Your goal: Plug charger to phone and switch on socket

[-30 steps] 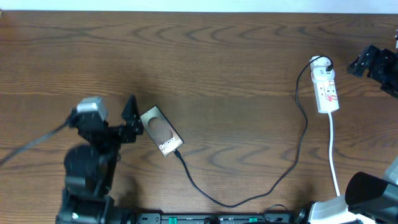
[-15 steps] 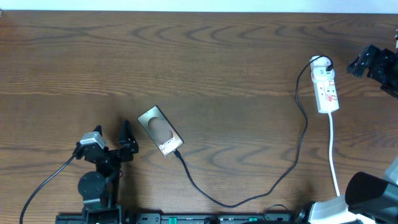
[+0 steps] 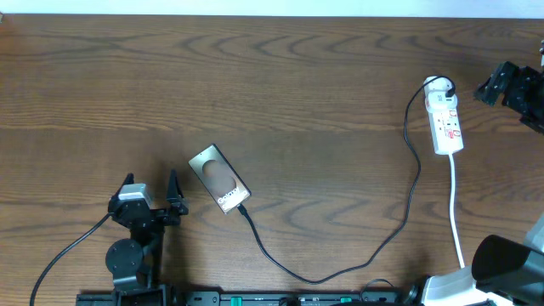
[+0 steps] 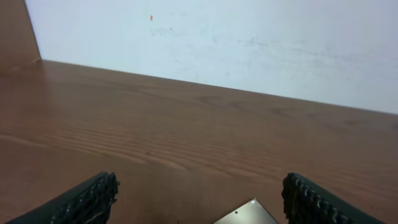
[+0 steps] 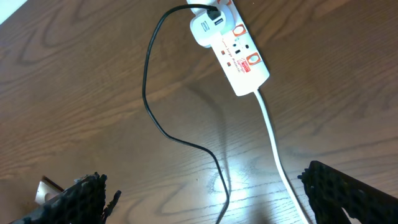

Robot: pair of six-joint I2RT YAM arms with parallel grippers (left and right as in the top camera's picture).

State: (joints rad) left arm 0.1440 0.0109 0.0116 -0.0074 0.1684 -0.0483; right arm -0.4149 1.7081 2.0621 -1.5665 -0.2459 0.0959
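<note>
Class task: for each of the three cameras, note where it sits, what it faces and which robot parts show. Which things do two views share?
Overhead: above the table, looking straight down at phone, charger, socket; left arm and right arm show.
Left wrist: low, facing across the table to a wall; open left gripper, phone corner.
Right wrist: angled down at socket and charger; open right gripper.
Shared: socket, overhead and right wrist.

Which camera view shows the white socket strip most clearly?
The right wrist view: the socket is close, with its red marks distinct. Overhead shows it small, at the right. The left wrist view misses it.
</note>
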